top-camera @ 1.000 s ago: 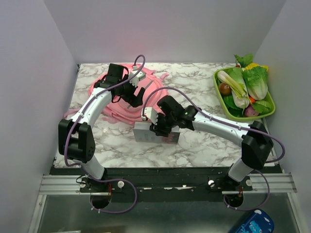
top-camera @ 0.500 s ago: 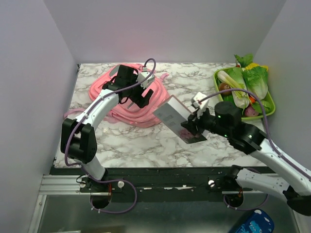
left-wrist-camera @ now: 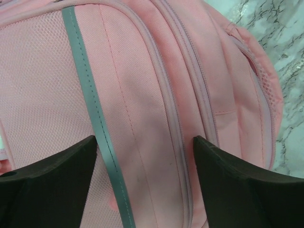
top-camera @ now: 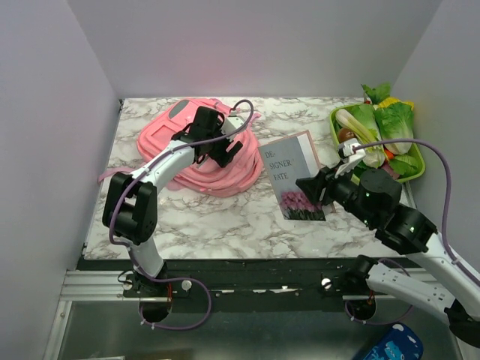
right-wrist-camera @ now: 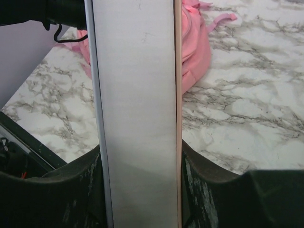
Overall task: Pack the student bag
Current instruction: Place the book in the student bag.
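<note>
The student bag (top-camera: 184, 150), a large pink backpack with grey-green trim, lies at the back left of the table. It fills the left wrist view (left-wrist-camera: 142, 95) and shows at the top of the right wrist view (right-wrist-camera: 194, 38). My left gripper (top-camera: 217, 150) is open just above the bag's front, fingers (left-wrist-camera: 237, 185) either side of a zip seam. My right gripper (top-camera: 319, 189) is shut on a book (top-camera: 294, 176) with a flower cover, held above the table to the right of the bag. The right wrist view shows the book's edge (right-wrist-camera: 137, 118) clamped between the fingers.
A green tray (top-camera: 414, 176) of vegetables stands at the back right. Purple cables loop over both arms. White walls close in the table on three sides. A blue object (top-camera: 390, 345) lies below the table's front edge.
My right arm has swung right and lifted the book from the table's middle, turning its cover up. My left gripper has moved right across the bag.
</note>
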Action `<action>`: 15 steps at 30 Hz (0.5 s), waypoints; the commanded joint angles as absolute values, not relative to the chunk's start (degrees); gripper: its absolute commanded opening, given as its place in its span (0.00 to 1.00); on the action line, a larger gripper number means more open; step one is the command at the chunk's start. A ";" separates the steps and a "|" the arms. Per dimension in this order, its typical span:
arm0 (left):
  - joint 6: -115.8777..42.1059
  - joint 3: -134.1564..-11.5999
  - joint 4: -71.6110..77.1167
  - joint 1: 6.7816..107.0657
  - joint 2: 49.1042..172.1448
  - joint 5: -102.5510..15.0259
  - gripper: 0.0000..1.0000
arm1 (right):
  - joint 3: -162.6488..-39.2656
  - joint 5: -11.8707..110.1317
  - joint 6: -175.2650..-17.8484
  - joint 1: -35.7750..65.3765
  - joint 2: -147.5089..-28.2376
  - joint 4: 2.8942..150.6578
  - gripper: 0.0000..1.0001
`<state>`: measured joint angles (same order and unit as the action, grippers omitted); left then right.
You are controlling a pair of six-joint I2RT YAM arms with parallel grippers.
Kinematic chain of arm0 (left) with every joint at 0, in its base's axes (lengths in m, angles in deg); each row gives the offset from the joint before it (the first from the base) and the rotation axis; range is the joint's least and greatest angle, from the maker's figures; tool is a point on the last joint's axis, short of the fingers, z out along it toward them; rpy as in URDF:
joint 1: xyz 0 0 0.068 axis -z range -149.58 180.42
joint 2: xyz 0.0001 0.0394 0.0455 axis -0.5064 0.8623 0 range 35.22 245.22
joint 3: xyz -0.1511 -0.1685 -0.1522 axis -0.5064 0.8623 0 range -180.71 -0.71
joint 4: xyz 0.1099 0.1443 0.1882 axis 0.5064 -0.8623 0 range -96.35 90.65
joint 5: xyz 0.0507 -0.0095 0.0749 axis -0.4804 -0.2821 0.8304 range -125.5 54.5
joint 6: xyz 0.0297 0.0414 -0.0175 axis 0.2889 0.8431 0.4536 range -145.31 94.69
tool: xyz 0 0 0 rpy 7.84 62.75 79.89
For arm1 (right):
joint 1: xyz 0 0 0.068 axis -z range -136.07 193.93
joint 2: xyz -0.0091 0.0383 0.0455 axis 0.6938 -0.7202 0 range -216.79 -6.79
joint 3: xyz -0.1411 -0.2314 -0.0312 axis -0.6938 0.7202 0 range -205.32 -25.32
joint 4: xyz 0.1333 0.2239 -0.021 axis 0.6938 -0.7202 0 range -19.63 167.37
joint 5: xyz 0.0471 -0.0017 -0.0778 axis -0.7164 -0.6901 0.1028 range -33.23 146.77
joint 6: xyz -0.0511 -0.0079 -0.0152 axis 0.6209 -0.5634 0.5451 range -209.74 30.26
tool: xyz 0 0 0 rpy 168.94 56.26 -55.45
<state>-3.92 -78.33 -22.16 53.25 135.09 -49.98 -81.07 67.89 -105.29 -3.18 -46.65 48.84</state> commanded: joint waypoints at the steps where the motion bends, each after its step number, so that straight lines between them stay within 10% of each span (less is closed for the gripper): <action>1: -1.93 -76.56 -17.81 54.59 135.15 -44.73 0.80 | -82.45 71.53 -110.83 -2.74 -49.24 47.93 0.01; 15: -0.17 -83.23 -27.81 55.12 131.02 -42.53 0.00 | -80.00 69.61 -125.32 7.71 -54.95 42.48 0.01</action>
<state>-1.93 -78.18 -22.49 55.33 134.94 -45.26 -81.11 70.92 -118.56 5.27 -54.08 43.88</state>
